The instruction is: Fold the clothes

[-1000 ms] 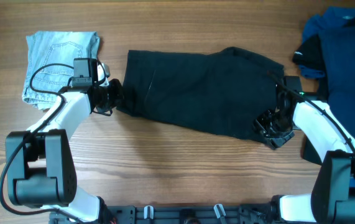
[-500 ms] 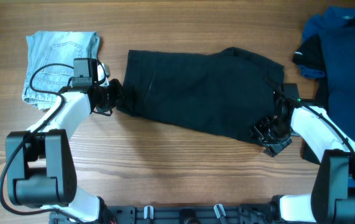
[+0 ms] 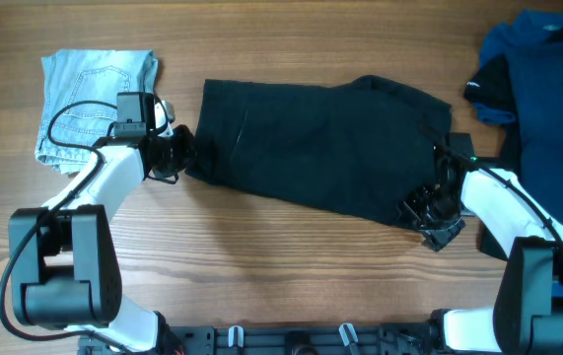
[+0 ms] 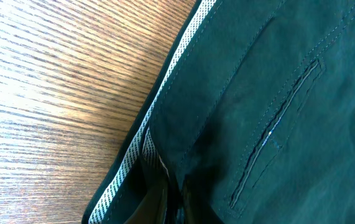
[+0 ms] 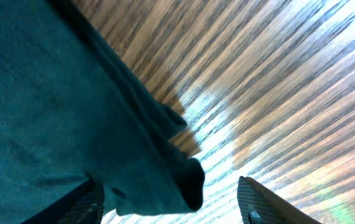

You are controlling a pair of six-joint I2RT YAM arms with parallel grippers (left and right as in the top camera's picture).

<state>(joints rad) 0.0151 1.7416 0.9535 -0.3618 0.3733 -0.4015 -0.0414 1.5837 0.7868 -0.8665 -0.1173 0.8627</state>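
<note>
A: Left pincer (image 3: pixel 182 154): pressed together on the black shorts (image 3: pixel 320 148), at their left-hand edge. In the wrist view the waistband's white-dotted lining runs down into the closed jaws (image 4: pixel 168 202).

B: And the right pincer (image 3: pixel 431 211)?

A: Spread. It sits low at the shorts' right end, on the side toward the counter's near edge. In its wrist view there is one finger (image 5: pixel 87 202) at each side of the frame, with a loose corner of the black cloth between them. Neither pad looks to be pressing the cloth.

B: How do the shorts lie?

A: Flat across the middle of the counter (image 3: pixel 261 276), long side running left to right, the right end angled a little toward the near edge. A slit pocket (image 4: pixel 276 137) faces up near the left pincer. The fabric is plain matte black.

B: Other clothes?

A: A denim piece (image 3: pixel 89 108), light blue and folded, lies toward the far-left corner, just behind the left arm. A royal-blue garment (image 3: pixel 552 89) is heaped at the right edge, toward the far corner. A second black garment (image 3: pixel 488 94) lies against the blue one's left side. Both are apart from the shorts.
</note>
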